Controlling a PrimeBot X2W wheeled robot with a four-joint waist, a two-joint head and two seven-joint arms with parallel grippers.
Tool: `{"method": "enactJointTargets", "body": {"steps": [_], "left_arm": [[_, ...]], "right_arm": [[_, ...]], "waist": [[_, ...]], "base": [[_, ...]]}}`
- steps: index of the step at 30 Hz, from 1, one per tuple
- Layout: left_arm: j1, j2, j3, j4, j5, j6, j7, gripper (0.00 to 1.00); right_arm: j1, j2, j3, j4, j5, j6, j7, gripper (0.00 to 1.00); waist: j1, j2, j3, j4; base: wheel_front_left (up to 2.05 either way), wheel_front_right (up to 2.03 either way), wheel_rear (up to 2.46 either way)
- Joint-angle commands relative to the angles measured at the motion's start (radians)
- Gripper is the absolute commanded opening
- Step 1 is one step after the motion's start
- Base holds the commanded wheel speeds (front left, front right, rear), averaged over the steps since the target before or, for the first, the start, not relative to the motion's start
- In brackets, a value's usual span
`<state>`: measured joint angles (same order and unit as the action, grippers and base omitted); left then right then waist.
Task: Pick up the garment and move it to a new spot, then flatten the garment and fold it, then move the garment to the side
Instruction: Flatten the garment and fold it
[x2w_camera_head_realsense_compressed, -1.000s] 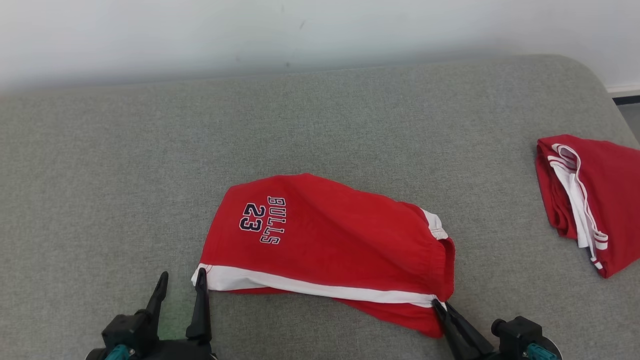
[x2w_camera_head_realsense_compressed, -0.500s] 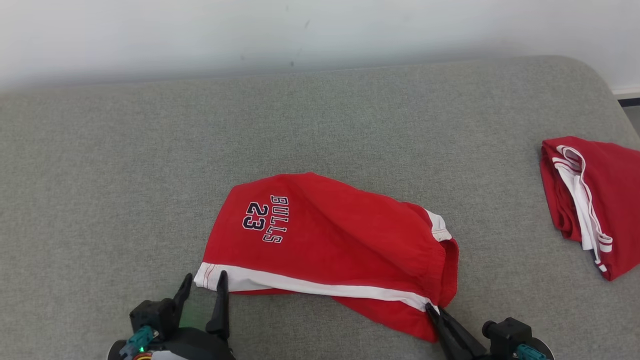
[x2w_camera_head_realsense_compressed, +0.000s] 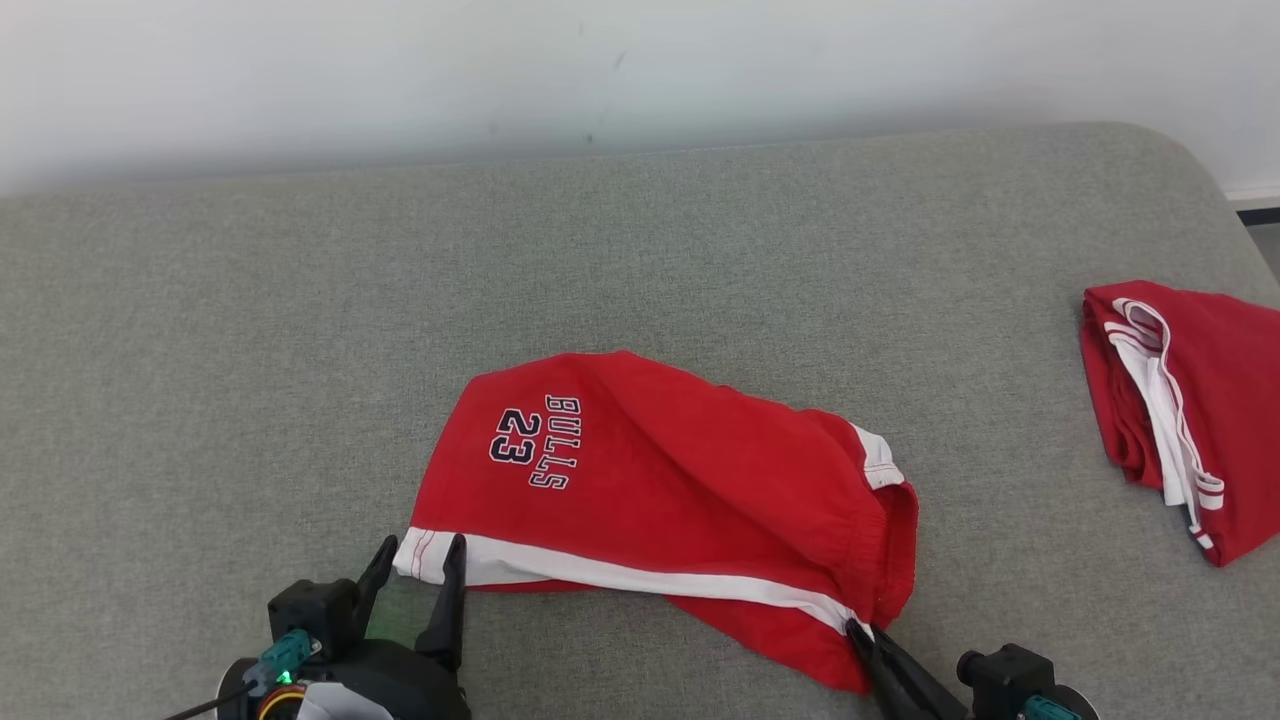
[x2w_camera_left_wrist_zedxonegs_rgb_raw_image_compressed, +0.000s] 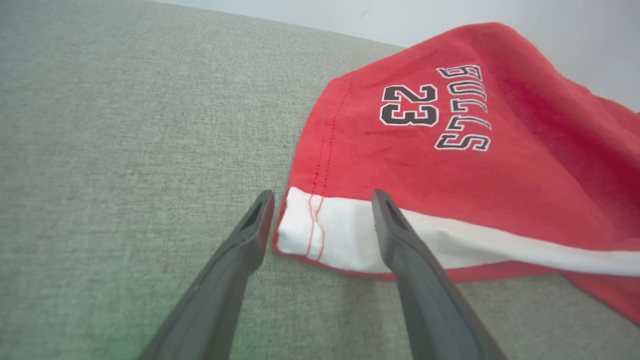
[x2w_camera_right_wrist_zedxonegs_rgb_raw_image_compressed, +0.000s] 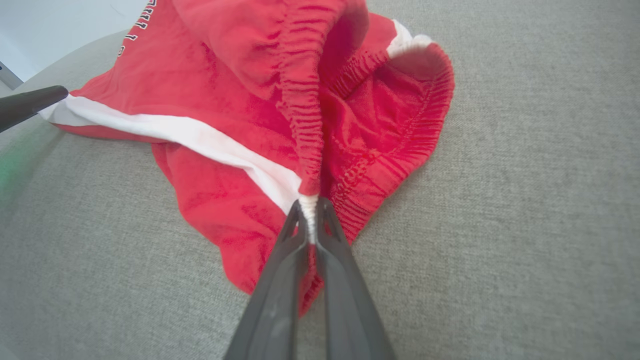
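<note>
Grey woven fabric covers the bench (x2w_camera_head_realsense_compressed: 250, 350), which backs onto a plain white wall (x2w_camera_head_realsense_compressed: 600, 70) at 12 o'clock.

Head view:
1. Garments on the bench: two, both red with white trim.
2. The task garment (x2w_camera_head_realsense_compressed: 680, 500), a pair of red shorts printed "BULLS 23", lies loosely spread at the centre. Its white side band runs along the 6 o'clock edge.
3. The second garment (x2w_camera_head_realsense_compressed: 1200, 400) lies folded at 3 o'clock, well apart from the first.
4. The left gripper (x2w_camera_head_realsense_compressed: 420, 548) enters at 7 o'clock with its fingers pointing toward 12 o'clock. Its jaws are spread on either side of the white-banded hem corner.
5. The right gripper (x2w_camera_head_realsense_compressed: 858, 628) enters at 5 o'clock, angled toward 11 o'clock. Its jaws are pressed together on the waistband end of the shorts.

Left wrist view:
1. Two dark fingers rise from 6 o'clock, spread wide and low over the bench.
2. The white hem corner of the garment (x2w_camera_left_wrist_zedxonegs_rgb_raw_image_compressed: 450, 175) lies between the tips. The 3 o'clock finger overlaps the white band. No pinch is made.

Right wrist view:
1. Two fingers meet at the centre, pinching the white band end where it joins the gathered elastic waistband.
2. The rest of the garment (x2w_camera_right_wrist_zedxonegs_rgb_raw_image_compressed: 225, 100) rests on the bench toward 12 o'clock.
3. One finger (x2w_camera_right_wrist_zedxonegs_rgb_raw_image_compressed: 30, 102) of the left gripper shows at 9 o'clock, beside the far end of the white band.
</note>
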<state>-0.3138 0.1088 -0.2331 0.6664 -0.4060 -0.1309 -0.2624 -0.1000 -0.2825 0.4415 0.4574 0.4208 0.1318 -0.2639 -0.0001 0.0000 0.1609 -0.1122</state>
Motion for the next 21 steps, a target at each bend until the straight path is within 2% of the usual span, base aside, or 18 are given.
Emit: {"method": "enactJointTargets", "body": {"steps": [1,2,3,4,6,7,9,10,11,21], "left_arm": [[-0.011,0.010,-0.007,0.007,-0.008,0.001,-0.003,0.97],[-0.017,0.015,-0.011,0.010,-0.011,0.001,-0.003,0.95],[-0.031,0.030,-0.042,0.041,-0.034,0.001,-0.003,0.73],[-0.037,0.033,-0.050,0.051,-0.042,0.001,-0.002,0.67],[-0.048,0.038,-0.066,0.067,-0.057,0.001,-0.002,0.63],[-0.050,0.040,-0.073,0.074,-0.060,0.001,-0.002,0.51],[-0.060,0.045,-0.079,0.077,-0.067,0.001,-0.003,0.43],[-0.063,0.048,-0.076,0.071,-0.069,0.001,-0.003,0.35],[-0.062,0.050,-0.067,0.053,-0.062,0.001,-0.003,0.00],[-0.032,0.077,-0.010,-0.091,-0.030,0.001,-0.003,0.00]], "right_arm": [[0.005,0.007,0.004,0.000,-0.004,-0.003,0.000,0.00],[0.004,0.008,0.004,0.001,-0.003,-0.003,0.000,0.00],[0.004,0.013,0.006,0.005,-0.002,-0.003,0.000,0.00],[0.003,0.015,0.006,0.006,-0.003,-0.003,0.000,0.00],[0.002,0.018,0.005,0.008,-0.005,-0.003,0.000,0.00],[0.002,0.018,0.004,0.008,-0.005,-0.003,0.000,0.00],[0.001,0.018,0.002,0.008,-0.005,-0.003,0.000,0.00],[0.000,0.019,0.000,0.006,-0.004,-0.003,0.000,0.00],[-0.003,0.019,-0.007,-0.006,-0.003,-0.003,0.000,0.00],[-0.042,0.028,-0.074,-0.167,0.096,-0.003,0.000,0.00]], "waist": [[0.0001,0.0000,-0.001,-0.001],[0.0001,0.0000,-0.001,-0.002],[0.0001,0.0000,-0.001,-0.005],[0.0001,0.0000,-0.001,-0.006],[0.0001,0.0000,-0.001,-0.008],[0.0001,0.0000,-0.001,-0.008],[0.0001,0.0000,-0.001,-0.009],[0.0001,0.0000,0.000,-0.009],[0.0001,0.0000,-0.001,-0.009],[0.0001,0.0000,-0.054,-0.006]], "base": [[0.00,0.00,0.00],[0.00,0.00,0.00],[0.00,0.00,0.00],[0.00,0.00,0.00],[0.00,0.00,0.00],[0.00,0.00,0.00],[0.00,0.00,0.00],[0.00,0.00,0.00],[0.00,0.00,0.00],[0.00,0.00,0.00]]}}
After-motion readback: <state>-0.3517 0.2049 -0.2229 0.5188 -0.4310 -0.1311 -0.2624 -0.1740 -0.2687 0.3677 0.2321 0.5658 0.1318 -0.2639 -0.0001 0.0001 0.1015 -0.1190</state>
